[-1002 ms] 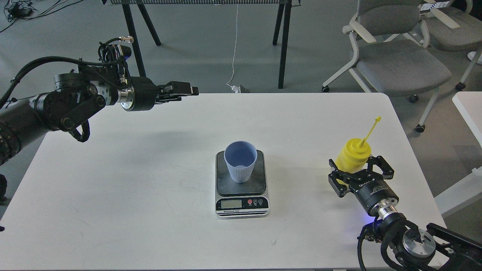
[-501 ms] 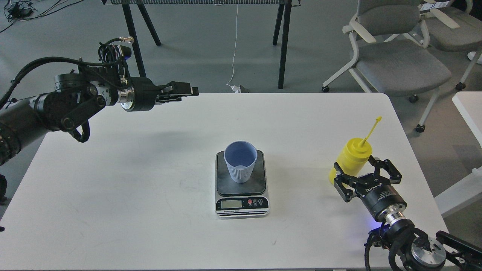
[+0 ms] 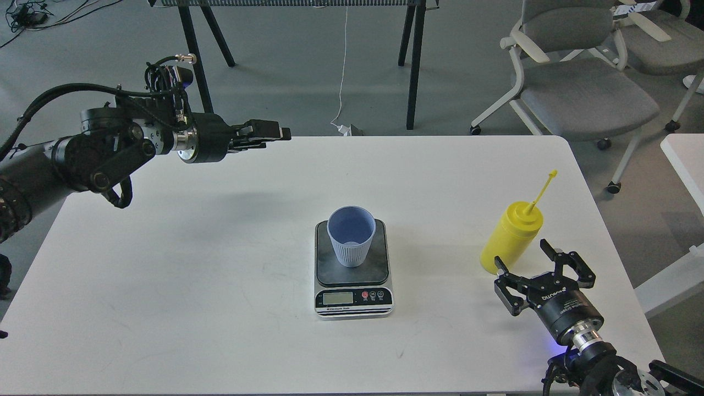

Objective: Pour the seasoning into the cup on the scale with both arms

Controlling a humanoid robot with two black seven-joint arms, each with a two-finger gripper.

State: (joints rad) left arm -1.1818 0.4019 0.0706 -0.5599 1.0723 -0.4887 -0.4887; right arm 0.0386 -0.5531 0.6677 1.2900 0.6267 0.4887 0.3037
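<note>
The light-blue ribbed cup [image 3: 351, 241] stands upright on the dark platform of the scale [image 3: 353, 300] at the table's middle. The yellow seasoning bottle [image 3: 511, 236] stands upright on the table at the right, its cap strap pointing up and right. My right gripper [image 3: 520, 250] is open and empty, just below and to the right of the bottle, with its fingers clear of it. My left gripper [image 3: 278, 132] is held in the air over the table's far left edge, pointing right, fingers open and empty.
The white table [image 3: 220, 264] carries only the scale and bottle. Grey office chairs [image 3: 577, 82] stand behind the table at the right. A black-legged frame [image 3: 412, 60] stands behind. A second white surface [image 3: 685, 159] is at the far right edge.
My right gripper has let go of the yellow bottle and drawn back toward the lower right. The bottle stays standing on the table. The left arm has not moved.
</note>
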